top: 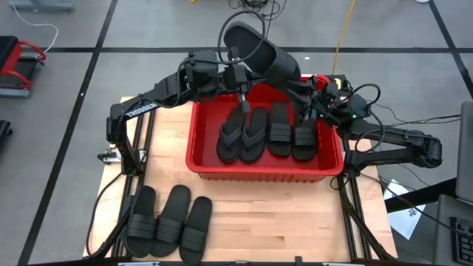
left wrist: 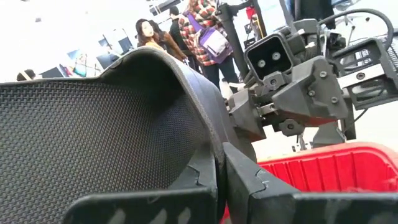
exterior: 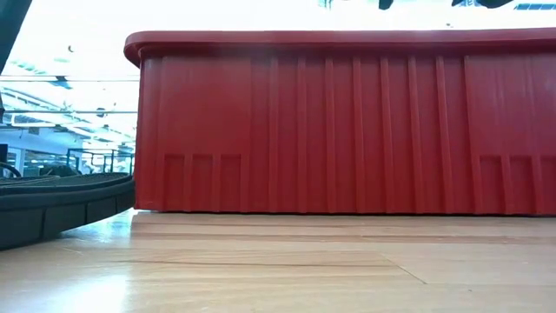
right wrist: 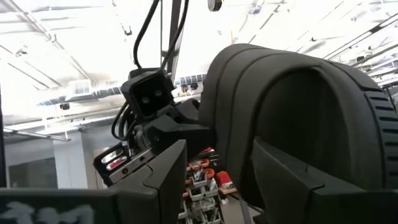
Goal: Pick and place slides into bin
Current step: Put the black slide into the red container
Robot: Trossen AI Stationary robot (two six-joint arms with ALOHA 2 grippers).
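Note:
One black slide (top: 259, 48) hangs in the air over the far wall of the red bin (top: 259, 171), between my two grippers. My left gripper (left wrist: 219, 168) is shut on it, with its textured sole (left wrist: 93, 137) filling the left wrist view. My right gripper (right wrist: 217, 177) stands open at the slide's other end. The ribbed strap's side wall (right wrist: 233, 124) lies between its fingers, and one finger (right wrist: 292, 186) stands in front of the strap's hollow. Several sandals (top: 255, 133) lie side by side in the bin. Three slides (top: 170, 222) rest soles down on the table's near left. My left gripper pinches the rim of the slide's sole (left wrist: 214, 146) between its two fingers, coming in level from the table's left. The slide is lifted clear above the bin, and its sole stays straight. My right gripper: background shows between one finger (right wrist: 165, 180) and the strap; whether the other finger touches the slide, I cannot tell.
The bin's ribbed near wall (exterior: 347, 130) fills the low view, with one slide's edge (exterior: 52, 200) to its left. Bare wooden table (top: 281, 222) lies in front of the bin. People stand in the room beyond the table (left wrist: 186, 31).

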